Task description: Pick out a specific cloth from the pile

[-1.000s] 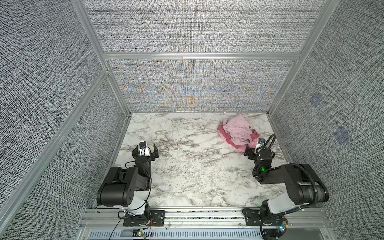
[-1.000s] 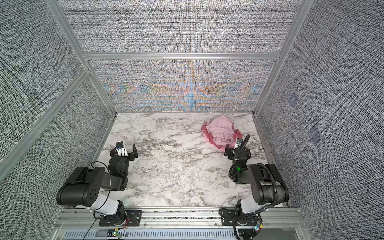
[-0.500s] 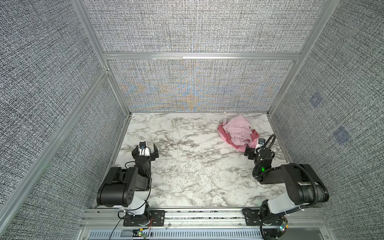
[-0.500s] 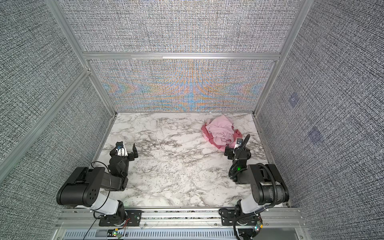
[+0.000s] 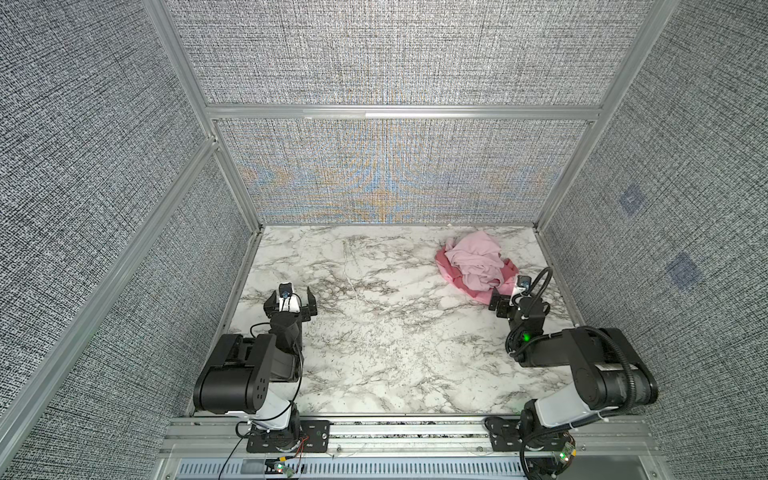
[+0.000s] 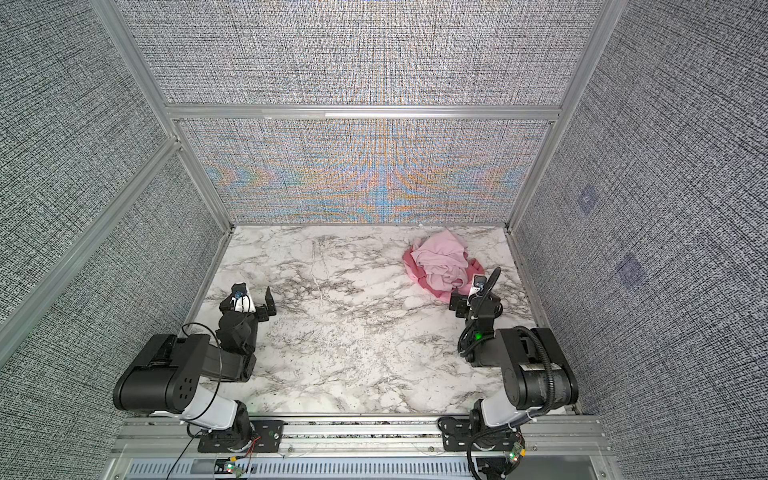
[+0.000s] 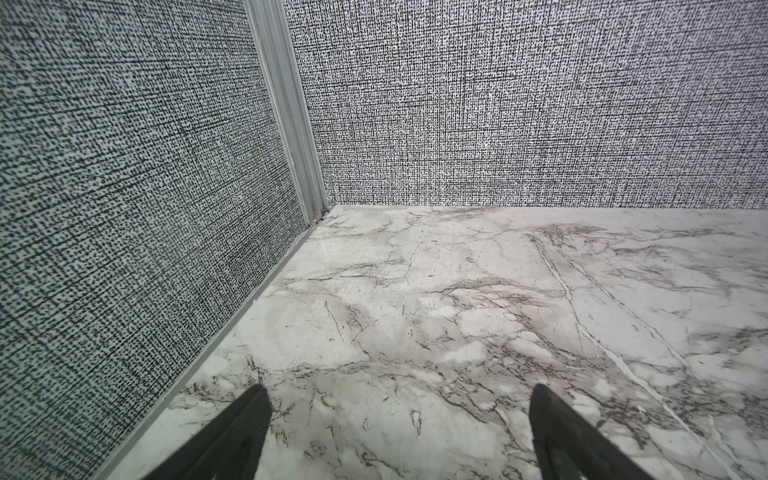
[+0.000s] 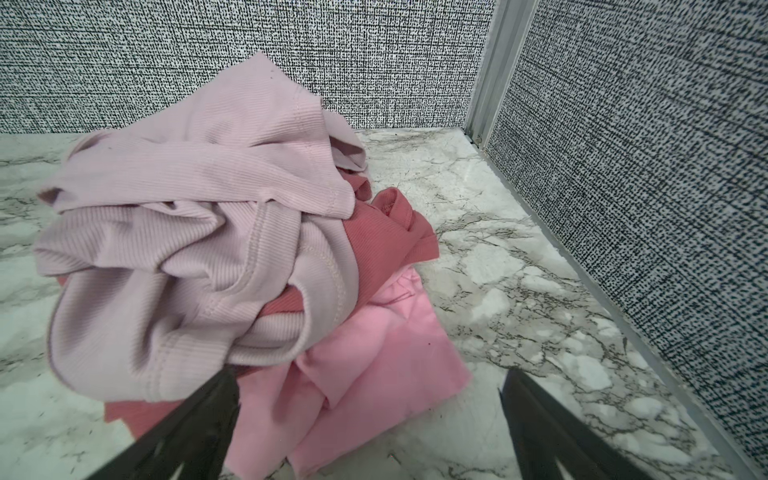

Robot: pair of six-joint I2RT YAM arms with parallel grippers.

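- Find the pile (image 5: 476,266) (image 6: 442,262) toward the far right corner of the marble surface (image 5: 374,332), close to the grey wall panels (image 5: 395,166) at the back and right, in both top views.
- Count three pink tones in it from the right wrist view: a pale cloth (image 8: 187,208) bunched on top, a dark rose cloth (image 8: 382,237) peeking out beneath and beside that, and the cloth (image 8: 374,353), bright bubblegum pink, lowest of all.
- Place the cloth flat on the surface at the pile's near edge, partly tucked under the pale cloth and spreading out toward the right claw (image 8: 370,376).
- See the right claw spread wide and holding nothing, low at that near edge (one finger (image 8: 195,419) overlapping the pale cloth's hem in the wrist view, contact impossible to judge), bright pink fabric filling much of the gap.
- See the left claw (image 7: 397,388) likewise spread wide and empty, above bare marble on the left side of the surface, well apart from the pile.
- Note the left arm (image 5: 245,374) and the right arm (image 5: 582,365) folded low at the near end of the surface.
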